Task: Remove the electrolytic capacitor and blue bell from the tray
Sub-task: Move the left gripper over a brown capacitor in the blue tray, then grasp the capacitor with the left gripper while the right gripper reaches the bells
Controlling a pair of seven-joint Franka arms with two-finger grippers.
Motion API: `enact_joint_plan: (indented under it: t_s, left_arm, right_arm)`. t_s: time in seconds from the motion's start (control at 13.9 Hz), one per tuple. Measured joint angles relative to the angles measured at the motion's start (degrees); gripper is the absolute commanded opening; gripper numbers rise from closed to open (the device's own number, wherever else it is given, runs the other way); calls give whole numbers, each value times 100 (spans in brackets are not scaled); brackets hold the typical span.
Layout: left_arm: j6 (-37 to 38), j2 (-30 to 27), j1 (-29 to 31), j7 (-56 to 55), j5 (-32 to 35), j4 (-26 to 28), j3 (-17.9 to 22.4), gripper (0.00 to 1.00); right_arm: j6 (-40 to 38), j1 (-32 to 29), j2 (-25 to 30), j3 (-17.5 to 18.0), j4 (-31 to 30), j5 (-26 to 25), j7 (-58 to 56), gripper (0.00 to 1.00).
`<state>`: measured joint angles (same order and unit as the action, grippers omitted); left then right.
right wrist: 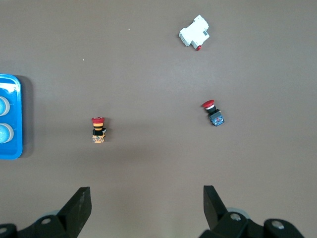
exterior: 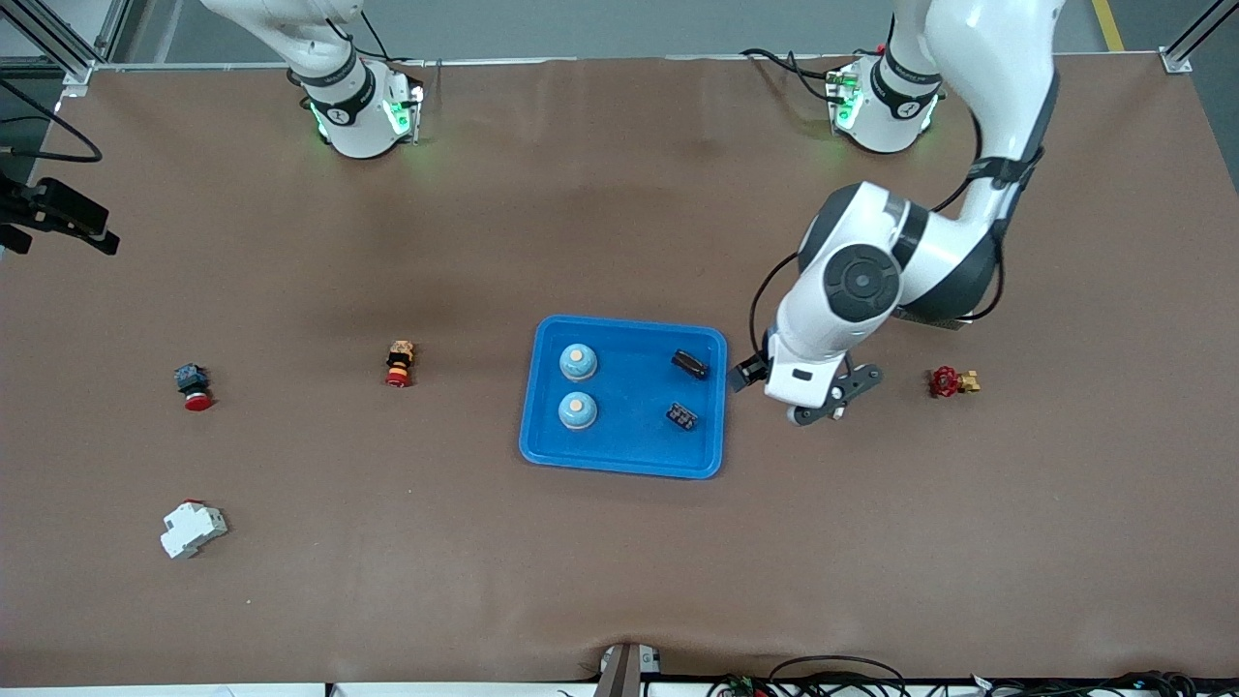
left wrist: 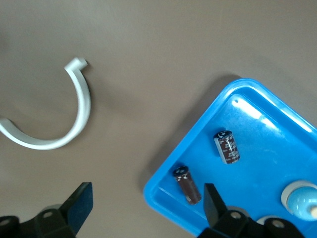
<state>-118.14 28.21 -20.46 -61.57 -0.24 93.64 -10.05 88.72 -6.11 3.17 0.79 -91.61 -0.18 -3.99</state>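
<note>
The blue tray (exterior: pixel 624 463) lies mid-table with two light-blue bells (exterior: pixel 578 361) (exterior: pixel 577 410) and two dark capacitors (exterior: pixel 690 364) (exterior: pixel 681 416) in it. My left gripper (exterior: pixel 750 375) hangs over the tray's edge at the left arm's end of the table. In the left wrist view the left gripper (left wrist: pixel 147 191) is open and holds nothing. A corner of the tray (left wrist: pixel 163 201) and one capacitor (left wrist: pixel 187 184) sit between its fingers, and another capacitor (left wrist: pixel 227 147) lies deeper in the tray. My right gripper (right wrist: pixel 146 193) is open and empty, high over the right arm's end of the table.
A white curved piece (left wrist: pixel 59 134) lies on the table beside the tray. A red valve (exterior: pixel 953 382) sits toward the left arm's end. An orange button (exterior: pixel 399 363), a red-and-blue button (exterior: pixel 194 385) and a white breaker (exterior: pixel 192 530) lie toward the right arm's end.
</note>
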Motion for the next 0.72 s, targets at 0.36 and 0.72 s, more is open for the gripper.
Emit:
enact_joint_plan:
  t_s: [0.36, 0.72]
  left_arm:
    - [-1007, 788, -343, -1273, 4, 38, 2, 83]
    - [-1094, 1145, -547, -2059, 87, 38, 1, 74]
  right_arm:
    - [72, 2, -144, 21, 62, 32, 0, 100]
    - [212, 97, -610, 92, 233, 224, 14, 100]
